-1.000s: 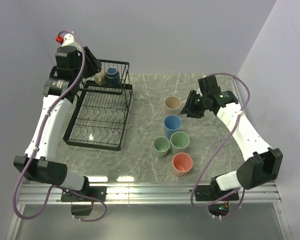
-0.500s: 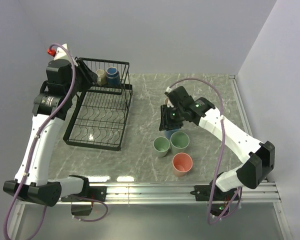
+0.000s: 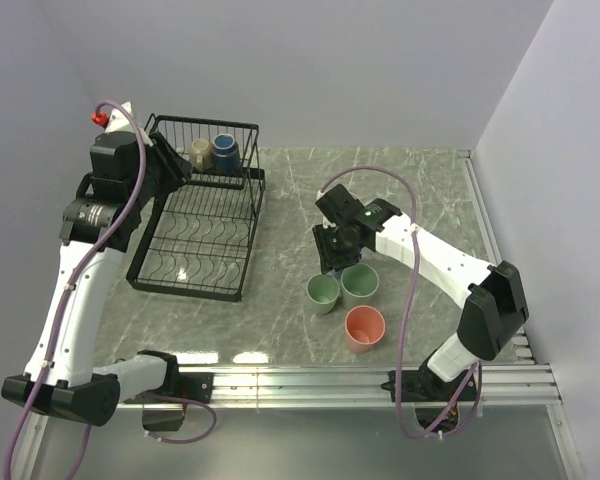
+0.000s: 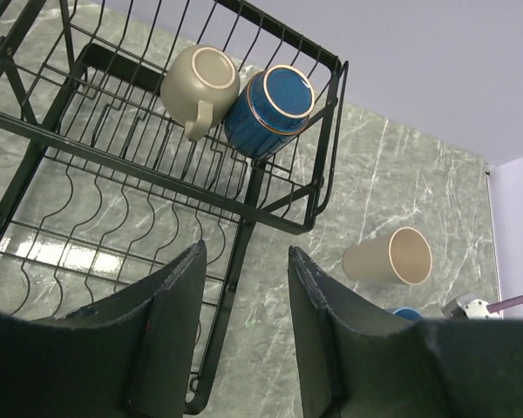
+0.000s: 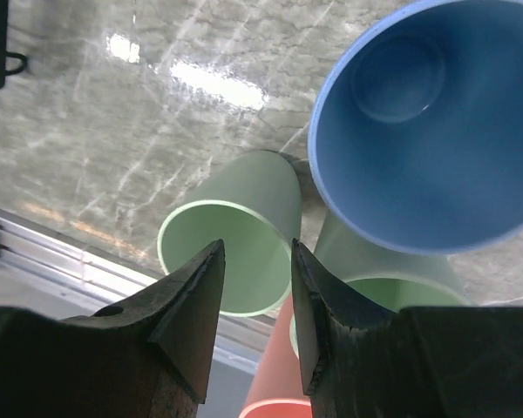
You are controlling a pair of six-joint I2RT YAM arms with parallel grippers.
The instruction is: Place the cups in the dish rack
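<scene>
The black wire dish rack (image 3: 195, 262) stands at the left. Its raised basket holds the small beige mug (image 3: 200, 152) and the small dark-blue cup (image 3: 224, 152), also in the left wrist view: mug (image 4: 200, 80), cup (image 4: 270, 100). My left gripper (image 3: 175, 166) is open and empty beside the basket (image 4: 244, 261). My right gripper (image 3: 330, 258) is open and empty, low over the left pale green tumbler. Two pale green tumblers (image 3: 323, 292) (image 3: 360, 284) and the salmon tumbler (image 3: 365, 327) stand upright just in front of the light blue one. The beige tumbler (image 4: 390, 257) is hidden by the right arm in the top view.
The rack's lower tier with curved plate slots (image 4: 87, 235) holds nothing. The table's metal front rail (image 3: 300, 375) runs just beyond the salmon tumbler. Walls close in the left, back and right sides.
My right arm has swung left and down from the right side to over the tumbler group, covering the beige and light blue ones. My left gripper has moved toward the front beside the basket.
</scene>
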